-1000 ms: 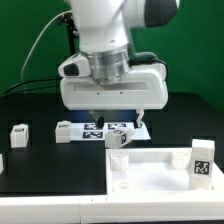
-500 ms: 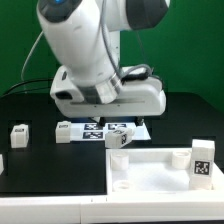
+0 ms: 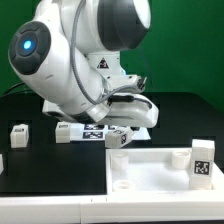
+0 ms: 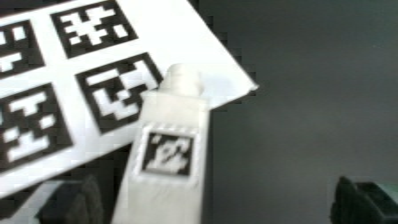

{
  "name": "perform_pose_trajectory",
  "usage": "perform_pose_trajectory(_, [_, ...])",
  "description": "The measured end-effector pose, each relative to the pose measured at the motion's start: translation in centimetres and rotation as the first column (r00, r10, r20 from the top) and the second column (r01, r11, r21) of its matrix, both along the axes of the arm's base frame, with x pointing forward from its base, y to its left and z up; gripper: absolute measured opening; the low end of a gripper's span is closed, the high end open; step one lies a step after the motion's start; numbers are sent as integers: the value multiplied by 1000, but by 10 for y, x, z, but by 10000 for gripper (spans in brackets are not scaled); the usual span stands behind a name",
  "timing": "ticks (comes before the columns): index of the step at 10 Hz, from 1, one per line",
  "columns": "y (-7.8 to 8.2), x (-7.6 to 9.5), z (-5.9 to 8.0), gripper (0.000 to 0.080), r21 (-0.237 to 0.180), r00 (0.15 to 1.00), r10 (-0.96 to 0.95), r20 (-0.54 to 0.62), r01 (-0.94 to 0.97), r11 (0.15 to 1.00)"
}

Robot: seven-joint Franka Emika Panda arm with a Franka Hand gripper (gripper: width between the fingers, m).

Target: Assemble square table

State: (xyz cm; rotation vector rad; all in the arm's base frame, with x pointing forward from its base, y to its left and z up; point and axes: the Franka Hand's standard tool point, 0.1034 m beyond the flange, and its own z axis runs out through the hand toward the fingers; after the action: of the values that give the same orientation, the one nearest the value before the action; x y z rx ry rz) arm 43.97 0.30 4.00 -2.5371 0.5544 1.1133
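I look out over a matte black surface (image 3: 30,112) that reaches back to a green backdrop (image 3: 195,45). The marker board (image 3: 95,131) lies flat on it, thin and white, printed with black square tags. Much of it is hidden in the exterior view. My wrist view shows the marker board (image 4: 71,90) close up and skewed, one corner jutting over the dark surface (image 4: 311,100). Parts of four tags show, slightly blurred.

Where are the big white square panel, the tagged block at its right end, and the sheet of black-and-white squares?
Square panel (image 3: 155,172): exterior view, its bare inner floor.
Tagged leg (image 3: 201,165): exterior view, its tagged front face.
Marker board (image 4: 80,75): wrist view, its printed upper surface.
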Motion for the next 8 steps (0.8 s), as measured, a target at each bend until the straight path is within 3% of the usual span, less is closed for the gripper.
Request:
perform_pose_trajectory(3, [2,0,-1,649,3,1000,0,1,0,1000])
perform_pose_trajectory(5, [-1,-9,-3,649,37,982,-118,-150,125,991])
perform_pose_trajectory(8, [0,-9,-6,649,39,982,-113,-150,120,992])
